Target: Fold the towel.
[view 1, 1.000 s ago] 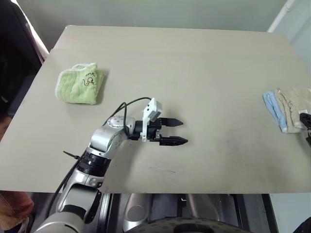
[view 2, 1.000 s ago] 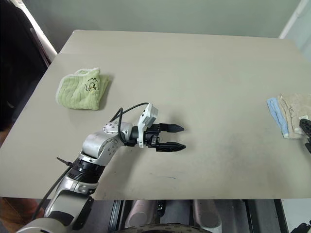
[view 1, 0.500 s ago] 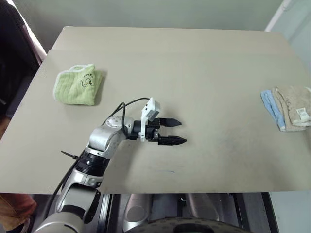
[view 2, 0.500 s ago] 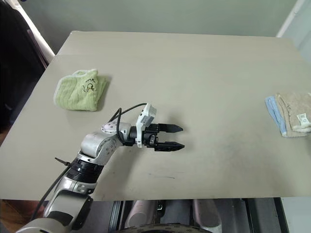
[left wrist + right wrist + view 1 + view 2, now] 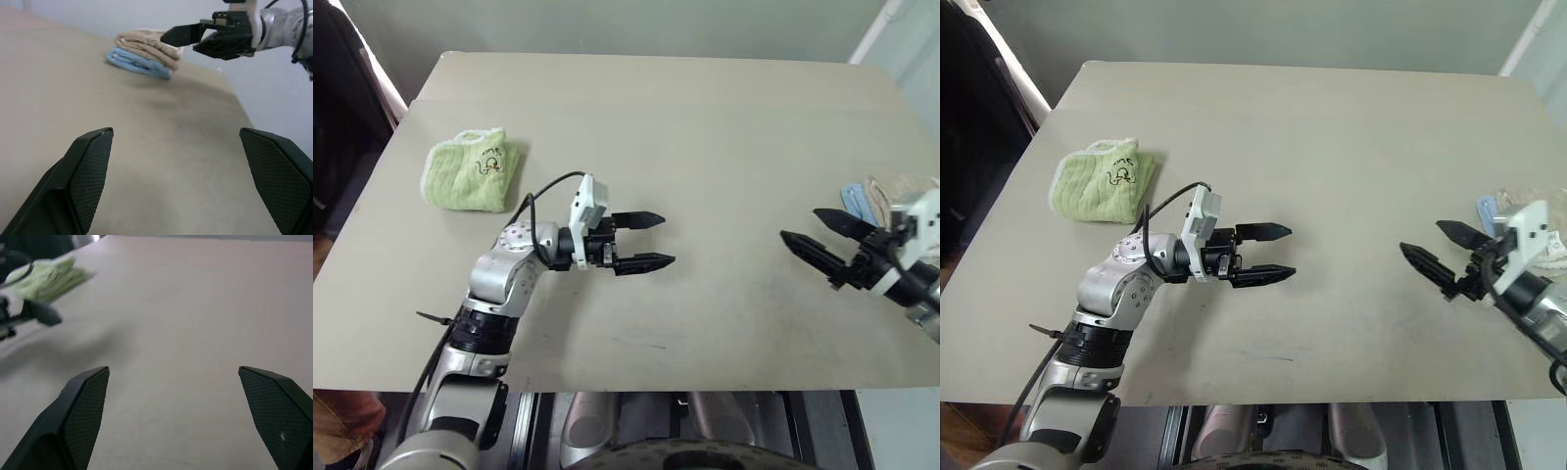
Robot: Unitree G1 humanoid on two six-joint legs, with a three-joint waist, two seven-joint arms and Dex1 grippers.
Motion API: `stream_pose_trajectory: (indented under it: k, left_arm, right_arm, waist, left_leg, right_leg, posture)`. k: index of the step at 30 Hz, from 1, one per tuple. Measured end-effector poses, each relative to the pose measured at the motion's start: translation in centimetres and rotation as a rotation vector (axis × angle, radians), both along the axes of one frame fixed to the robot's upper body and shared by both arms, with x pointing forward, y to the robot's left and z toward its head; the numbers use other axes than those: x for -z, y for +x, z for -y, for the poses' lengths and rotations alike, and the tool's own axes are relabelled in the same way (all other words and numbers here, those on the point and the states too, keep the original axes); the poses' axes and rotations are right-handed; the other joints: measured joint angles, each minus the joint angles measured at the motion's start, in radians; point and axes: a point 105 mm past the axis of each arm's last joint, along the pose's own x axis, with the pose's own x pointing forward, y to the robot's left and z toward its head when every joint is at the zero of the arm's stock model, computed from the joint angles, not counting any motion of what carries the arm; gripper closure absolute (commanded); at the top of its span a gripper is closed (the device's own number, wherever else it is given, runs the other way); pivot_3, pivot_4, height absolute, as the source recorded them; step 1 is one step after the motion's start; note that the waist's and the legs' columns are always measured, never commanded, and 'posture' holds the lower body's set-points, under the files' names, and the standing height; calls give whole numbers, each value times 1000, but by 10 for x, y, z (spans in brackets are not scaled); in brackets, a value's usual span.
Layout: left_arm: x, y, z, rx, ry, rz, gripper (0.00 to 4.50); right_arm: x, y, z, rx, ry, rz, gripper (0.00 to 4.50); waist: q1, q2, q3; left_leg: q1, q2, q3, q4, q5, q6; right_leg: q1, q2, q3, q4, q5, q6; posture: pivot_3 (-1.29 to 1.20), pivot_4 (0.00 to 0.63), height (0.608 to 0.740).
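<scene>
The beige towel (image 5: pixel 146 41) lies folded at the table's right edge, resting on a light-blue cloth (image 5: pixel 138 61); in the head views the towel (image 5: pixel 897 186) is partly hidden behind my right arm. My right gripper (image 5: pixel 801 225) hovers just left of the towel, open and empty, pointing toward the table's middle. My left gripper (image 5: pixel 664 238) floats over the middle of the table, open and empty, pointing right toward the towel. The left wrist view shows the right gripper (image 5: pixel 178 41) in front of the stacked cloths.
A small light-green cloth (image 5: pixel 470 172) with a printed drawing lies at the left of the beige table (image 5: pixel 705 127). A dark chair stands beyond the table's left edge. The table's front edge runs close below both arms.
My right gripper has swung in from the right edge, leftward over the table, and rolled. My left gripper has shifted slightly up and left. Both stay open.
</scene>
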Motion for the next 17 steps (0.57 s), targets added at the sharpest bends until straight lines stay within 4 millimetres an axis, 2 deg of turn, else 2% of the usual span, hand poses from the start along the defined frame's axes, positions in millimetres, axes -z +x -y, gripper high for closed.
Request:
stream_pose_trajectory:
  k: [4,11,13,17]
  left_arm:
    - [0,1,-7,-14,23,36,0]
    - [-1,2,-15,-40,25,53,0]
    - [0,2,-16,-46,27,69,0]
    - [15,-5,-19,-73,42,50,0]
  right_arm:
    - [-1,0,-18,-116,-40,9,36]
    - [-6,7,-32,-196,-61,42,36]
    - [-9,9,-33,-201,-75,69,36]
    - [-1,9,-38,-233,-82,59,36]
  waist:
    - [-1,0,0]
    - [0,0,0]
    - [0,0,0]
    - [-2,0,0]
  left_leg:
    - [0,0,0,0,0,0]
    - [0,0,0,0,0,0]
    - [0,0,0,0,0,0]
    - [0,0,0,0,0,-1]
  right_leg:
    - [0,0,0,0,0,-1]
    - [0,0,0,0,1,-2]
    - [0,0,0,0,4,-6]
    - [-1,0,0,0,3,-7]
  posture:
    - [0,150,697]
    - [0,150,697]
    - [0,150,697]
    - [0,150,697]
